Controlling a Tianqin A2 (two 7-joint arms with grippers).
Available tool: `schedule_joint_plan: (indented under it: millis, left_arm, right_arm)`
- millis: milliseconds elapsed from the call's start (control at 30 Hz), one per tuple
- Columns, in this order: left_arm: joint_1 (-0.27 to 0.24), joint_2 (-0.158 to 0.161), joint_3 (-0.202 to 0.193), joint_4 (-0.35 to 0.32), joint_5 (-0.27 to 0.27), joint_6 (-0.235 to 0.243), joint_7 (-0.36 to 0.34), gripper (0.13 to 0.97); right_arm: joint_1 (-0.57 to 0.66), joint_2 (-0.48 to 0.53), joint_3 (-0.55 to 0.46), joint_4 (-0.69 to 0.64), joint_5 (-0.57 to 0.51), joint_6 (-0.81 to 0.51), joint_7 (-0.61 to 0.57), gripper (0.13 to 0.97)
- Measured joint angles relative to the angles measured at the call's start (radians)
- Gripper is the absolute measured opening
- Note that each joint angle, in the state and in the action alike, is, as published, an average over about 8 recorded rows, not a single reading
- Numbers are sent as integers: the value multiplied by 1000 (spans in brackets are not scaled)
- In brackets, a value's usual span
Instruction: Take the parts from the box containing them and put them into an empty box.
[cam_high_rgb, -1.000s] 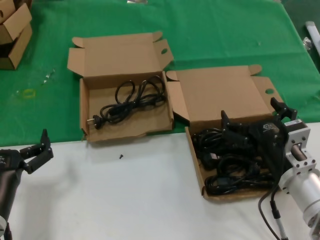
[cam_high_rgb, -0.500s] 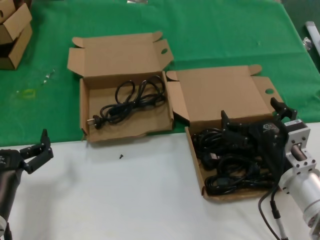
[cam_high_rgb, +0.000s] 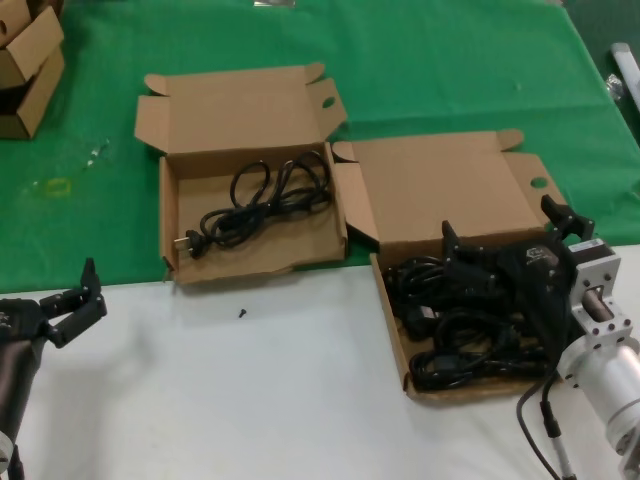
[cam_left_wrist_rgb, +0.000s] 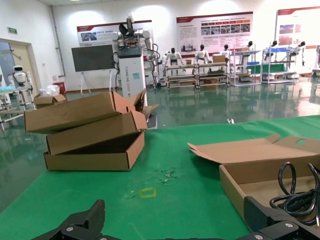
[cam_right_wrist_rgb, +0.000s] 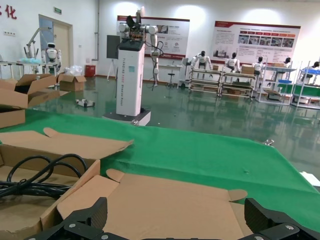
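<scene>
Right gripper (cam_high_rgb: 505, 245), fingers spread, over cords (cam_high_rgb: 455, 330) in right box (cam_high_rgb: 392, 325); left gripper (cam_high_rgb: 75, 300) spread, idle beside table edge.

One cord (cam_high_rgb: 262, 198) in left box (cam_high_rgb: 252, 255), pile (cam_high_rgb: 455, 325) in right box (cam_high_rgb: 395, 325)

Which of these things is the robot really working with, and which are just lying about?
Part of the job:
power cords
full box
left box with one cord
right pincer
left pincer, waiting

Just lying about:
stacked cartons
small dark speck
</scene>
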Motion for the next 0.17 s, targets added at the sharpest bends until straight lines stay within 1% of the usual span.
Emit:
schedule_joint_plan:
  millis: [167]
  left_arm:
    - [0,0,0,0,0,0,0,966]
  right_arm:
    - [0,0,0,0,0,0,0,966]
